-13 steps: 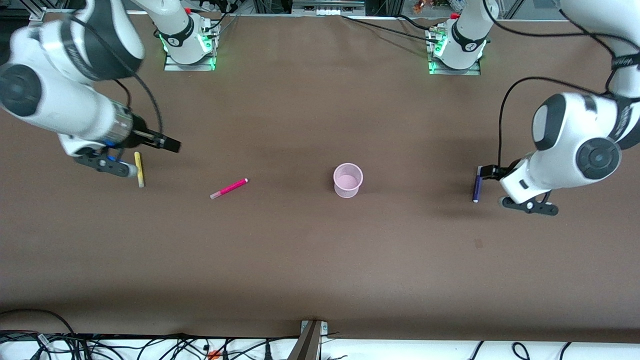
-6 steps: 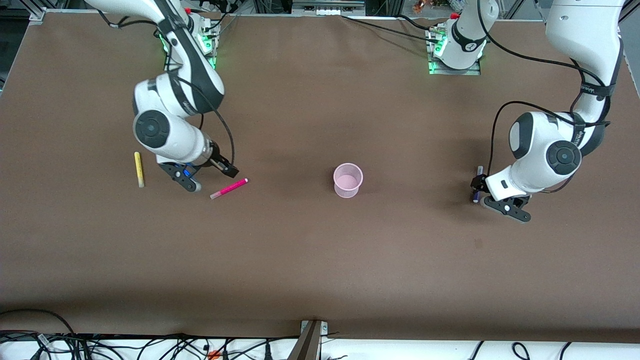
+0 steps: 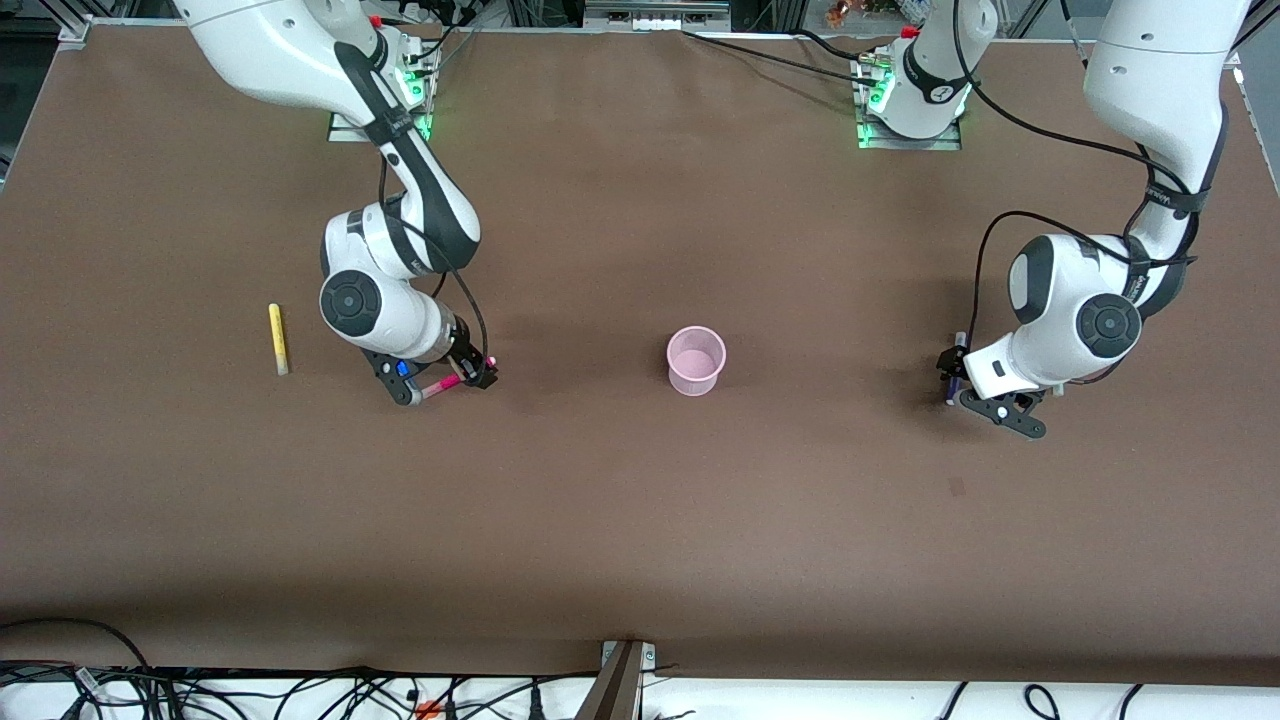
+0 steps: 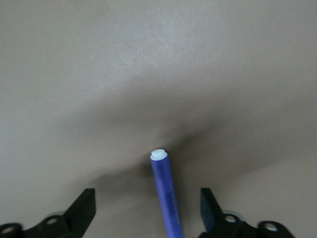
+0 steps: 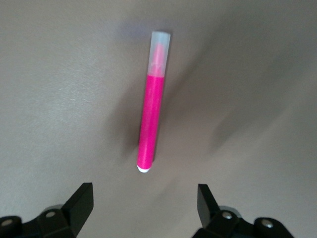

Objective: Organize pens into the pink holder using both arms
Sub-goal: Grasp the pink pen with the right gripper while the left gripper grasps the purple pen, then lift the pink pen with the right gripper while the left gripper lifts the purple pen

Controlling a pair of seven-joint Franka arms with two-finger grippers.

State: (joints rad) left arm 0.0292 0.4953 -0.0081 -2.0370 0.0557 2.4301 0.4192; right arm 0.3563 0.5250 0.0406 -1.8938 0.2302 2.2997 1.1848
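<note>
The pink holder (image 3: 695,360) stands upright mid-table. The magenta-pink pen (image 3: 441,385) lies flat toward the right arm's end; my right gripper (image 3: 477,373) is low over its end. In the right wrist view the gripper (image 5: 145,203) is open and the pen (image 5: 151,119) lies just ahead of the fingertips, not between them. The purple pen (image 3: 957,352) lies toward the left arm's end; my left gripper (image 3: 949,374) is down over it. In the left wrist view the gripper (image 4: 147,208) is open, with the pen (image 4: 166,198) between the fingers, untouched. The yellow pen (image 3: 277,339) lies beside the right arm. The green pen is out of view.
The brown table (image 3: 640,520) is bare nearer the front camera. The arm bases (image 3: 378,90) stand along the table's top edge. Cables (image 3: 300,695) hang below the table's front edge.
My right arm has swung from over the yellow pen to the magenta-pink pen and come down low. My left gripper has dropped lower over the purple pen.
</note>
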